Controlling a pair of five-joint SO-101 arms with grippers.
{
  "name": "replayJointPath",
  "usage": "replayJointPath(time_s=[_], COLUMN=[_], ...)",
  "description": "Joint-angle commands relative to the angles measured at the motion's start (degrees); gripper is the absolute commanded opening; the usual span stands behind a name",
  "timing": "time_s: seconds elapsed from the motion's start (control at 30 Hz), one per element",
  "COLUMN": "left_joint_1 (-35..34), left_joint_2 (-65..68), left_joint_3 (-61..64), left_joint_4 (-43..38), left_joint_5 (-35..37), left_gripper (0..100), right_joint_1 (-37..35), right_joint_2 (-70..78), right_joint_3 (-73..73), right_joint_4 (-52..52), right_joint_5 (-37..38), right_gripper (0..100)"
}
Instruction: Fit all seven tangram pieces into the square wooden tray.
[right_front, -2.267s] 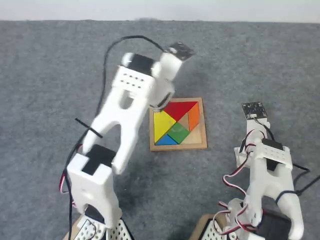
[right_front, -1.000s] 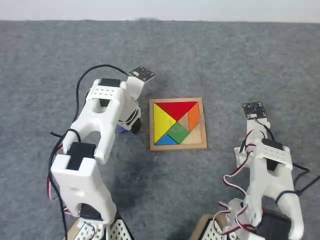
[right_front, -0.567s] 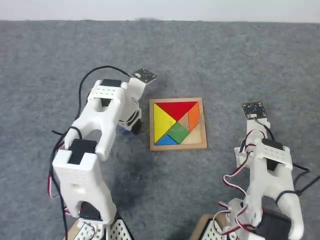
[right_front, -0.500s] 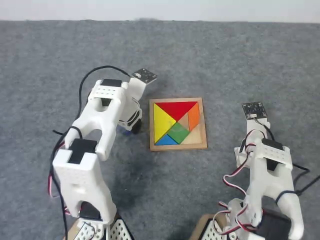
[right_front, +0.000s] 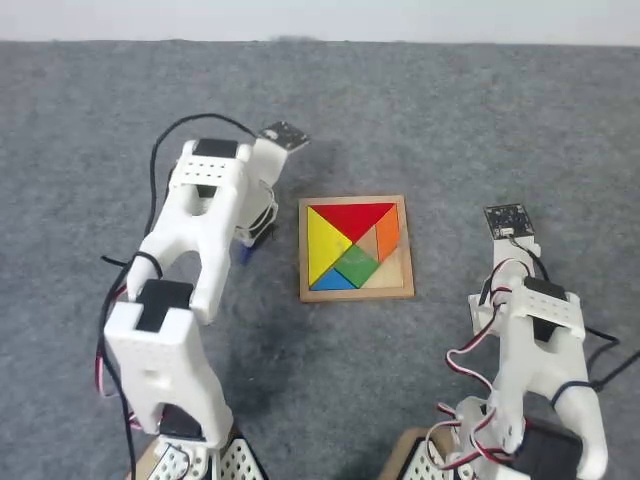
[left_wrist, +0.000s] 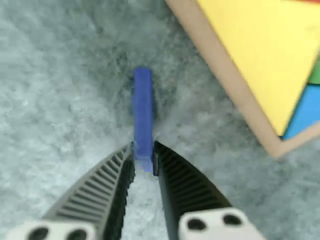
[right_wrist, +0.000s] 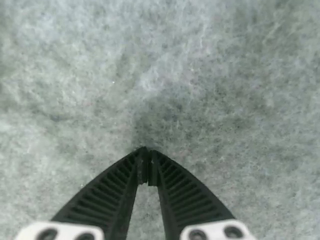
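Left pincer (left_wrist: 142, 157) grips the blue piece (left_wrist: 142, 110) on edge, long axis running straight ahead, beside the wooden tray (left_wrist: 236, 85); right pincer (right_wrist: 144, 172) is clenched, empty.

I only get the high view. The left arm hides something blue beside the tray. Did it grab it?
Observer: Yes. The left wrist view shows the left gripper shut on a thin blue piece, seen edge-on.
Operator: Is it touching the tray?
Observer: No, grey carpet lies between the blue piece and the wooden tray's rim.
Operator: What about the other claw?
Observer: The right gripper is shut on nothing, over bare carpet.
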Motion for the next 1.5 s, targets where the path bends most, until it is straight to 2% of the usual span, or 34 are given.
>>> replayJointPath(time_s=[0.0, 0.1, 0.33, 0.43, 0.6, 0.83, 1.07, 1.47], left_joint_1=[4.13, 6.42, 5.71, 9.76, 20.22, 28.48, 30.24, 32.53], left_joint_2=[-8.70, -11.16, -9.49, -11.52, -12.04, -3.87, 0.62, 1.05], left_joint_3=[-6.81, -7.69, -7.69, -7.87, -7.87, -7.96, -8.22, -8.66], left_joint_4=[6.77, 8.35, 8.09, 7.74, 5.10, -4.57, -7.47, -7.56], left_joint_5=[2.37, 2.81, 2.90, 5.54, 11.08, 19.43, 20.57, 20.66], left_gripper=[5, 5, 5, 5, 5, 5, 5, 6], right_joint_1=[0.84, 0.84, 0.84, 0.84, 0.84, 0.84, 0.84, 0.84], right_joint_2=[-2.33, -2.33, -2.33, -2.33, -2.33, -2.33, -2.33, -2.33], right_joint_3=[-0.26, -0.26, -0.26, -0.26, -0.26, -0.26, -0.26, -0.26], right_joint_4=[-1.19, -1.19, -1.19, -1.19, -1.19, -1.19, -1.19, -1.19], right_joint_5=[0.88, 0.88, 0.88, 0.88, 0.88, 0.88, 0.88, 0.88], right_gripper=[0.7, 0.7, 0.7, 0.7, 0.7, 0.7, 0.7, 0.7])
